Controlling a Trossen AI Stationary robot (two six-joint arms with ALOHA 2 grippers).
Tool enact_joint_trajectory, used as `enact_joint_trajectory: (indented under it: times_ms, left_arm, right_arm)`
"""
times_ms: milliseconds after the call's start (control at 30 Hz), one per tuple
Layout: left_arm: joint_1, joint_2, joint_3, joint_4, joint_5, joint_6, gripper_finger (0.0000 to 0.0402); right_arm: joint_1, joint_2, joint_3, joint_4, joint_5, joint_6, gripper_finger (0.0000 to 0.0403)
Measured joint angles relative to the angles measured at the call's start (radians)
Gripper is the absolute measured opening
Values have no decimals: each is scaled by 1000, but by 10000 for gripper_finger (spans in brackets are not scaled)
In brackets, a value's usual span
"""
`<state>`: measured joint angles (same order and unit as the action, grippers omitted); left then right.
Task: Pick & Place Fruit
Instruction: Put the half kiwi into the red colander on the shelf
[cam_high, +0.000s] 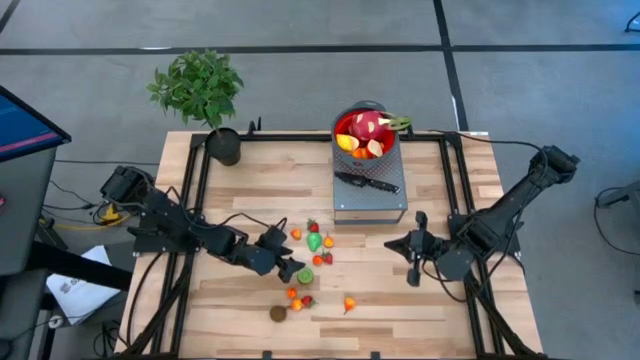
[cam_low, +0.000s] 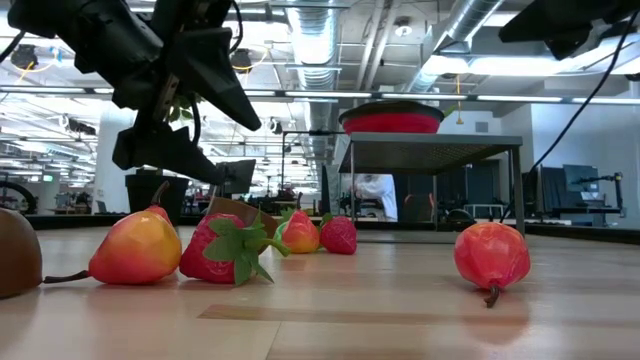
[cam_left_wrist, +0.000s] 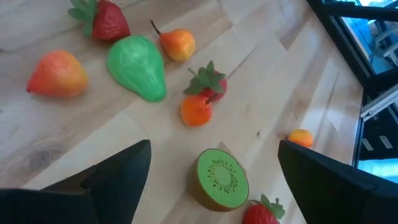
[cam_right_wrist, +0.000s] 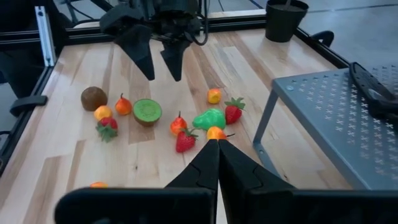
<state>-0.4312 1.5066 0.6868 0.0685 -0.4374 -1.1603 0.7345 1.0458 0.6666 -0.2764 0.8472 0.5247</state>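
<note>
I'm lowering the left gripper (cam_left_wrist: 211, 162), fingers spread wide, straddling the halved kiwi (cam_left_wrist: 219, 179) low in frame; the right gripper (cam_right_wrist: 214, 163) is waiting clenched.

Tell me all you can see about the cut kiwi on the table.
The kiwi is a toy half fruit, plastic-looking: brown skin, bright green cut face with a ring of dark seeds. It rests on the wooden table, cut face tilted upward, below the open left gripper. A strawberry lies right beside it.
</note>
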Motion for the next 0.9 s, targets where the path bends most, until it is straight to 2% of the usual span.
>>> enact_joint_trajectory:
  times_ms: [333,900]
  left_arm:
    - [-8,0,0,13,12,-73,347]
    - [1,0,0,40,41,-75,347]
  right_arm:
    - [-3,0,0,0,-3,0,0]
    - [-2,0,0,-8,-11,-1,0]
